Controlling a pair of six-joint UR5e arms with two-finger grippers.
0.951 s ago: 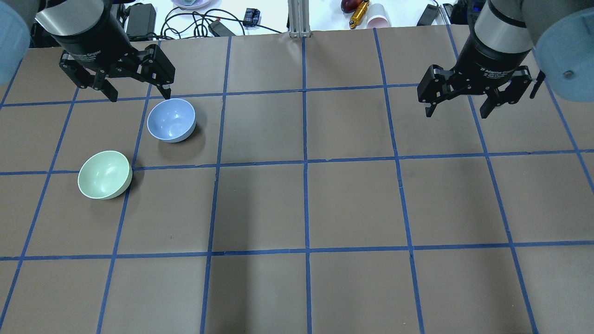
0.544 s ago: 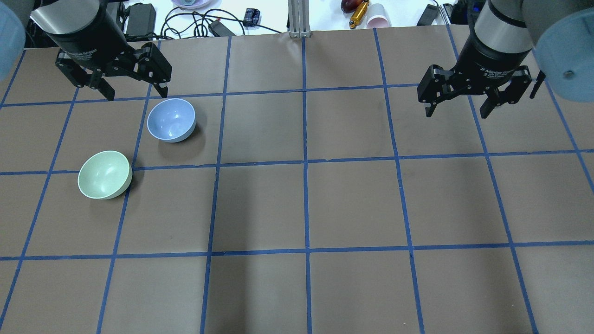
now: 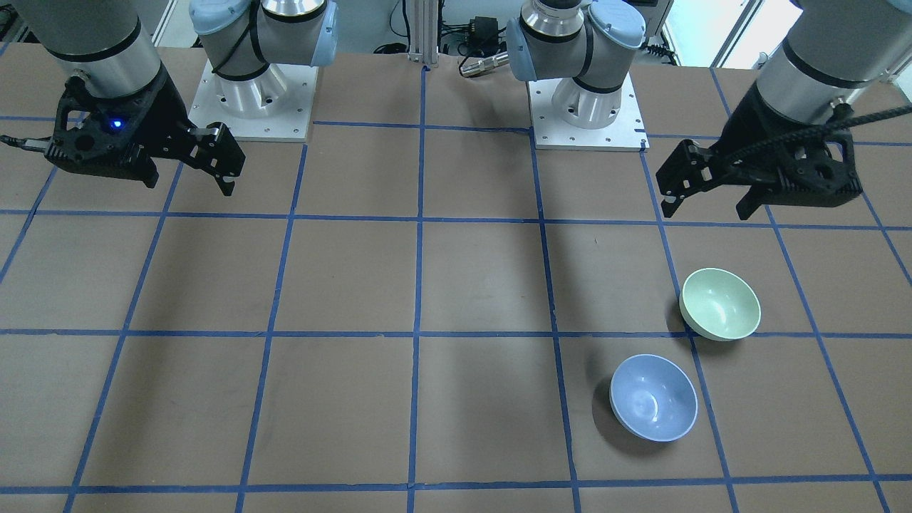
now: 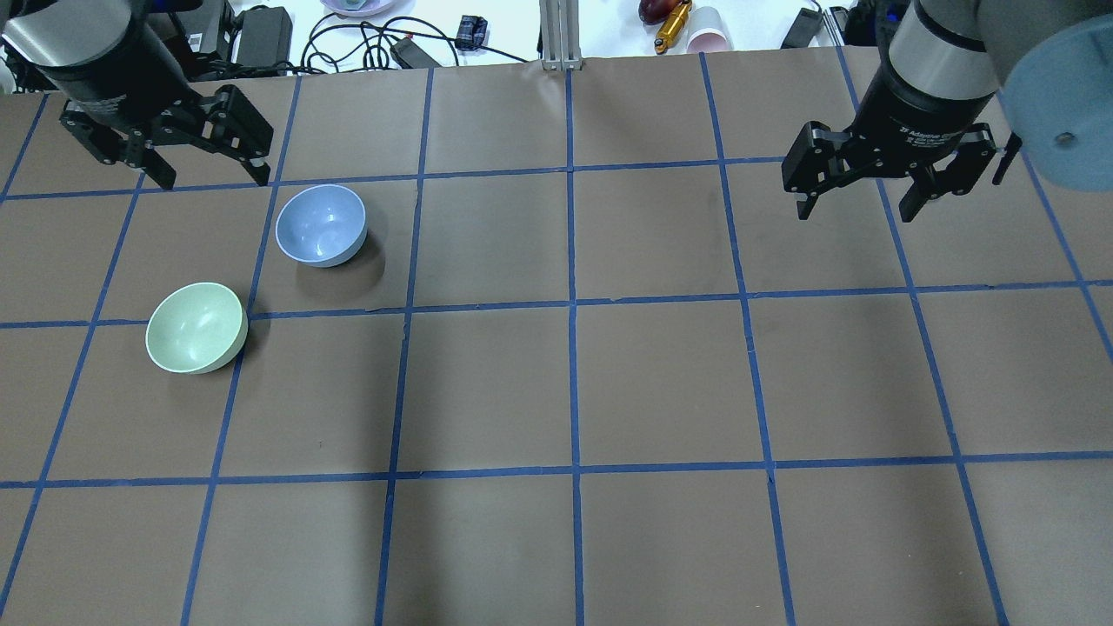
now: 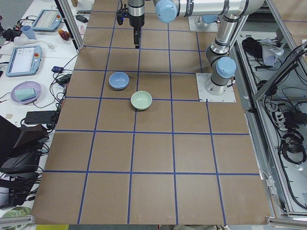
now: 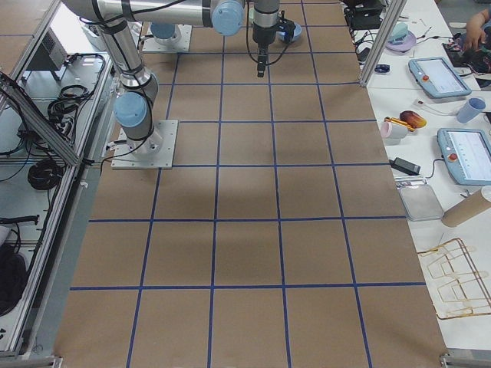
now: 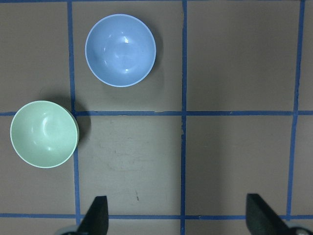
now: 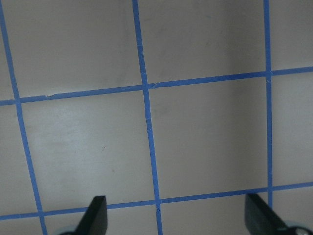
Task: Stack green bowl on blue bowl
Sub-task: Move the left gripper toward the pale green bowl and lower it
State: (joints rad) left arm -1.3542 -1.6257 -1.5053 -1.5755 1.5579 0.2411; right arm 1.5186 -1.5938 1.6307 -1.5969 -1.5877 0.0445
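Lining up the first reach: the green bowl point(image 4: 196, 328) sits upright on the table point(image 4: 661, 382), apart from the blue bowl point(image 4: 321, 224), nearer the robot than it and to its left. Both bowls are empty and neither is held, so I judge the stacking not yet begun. The step in hand is the approach to the green one.

The left gripper point(image 4: 214, 181) hangs high, jaws spread wide and holding nothing. In its wrist view both bowls lie ahead of it, the blue bowl farther off, so it is over neither.

Next I need to bring it across and down onto the green rim, one finger inside and one outside, then close, lift and carry over the blue bowl.

The right gripper point(image 4: 856, 213), likewise spread and empty, is well to the right of the blue bowl.
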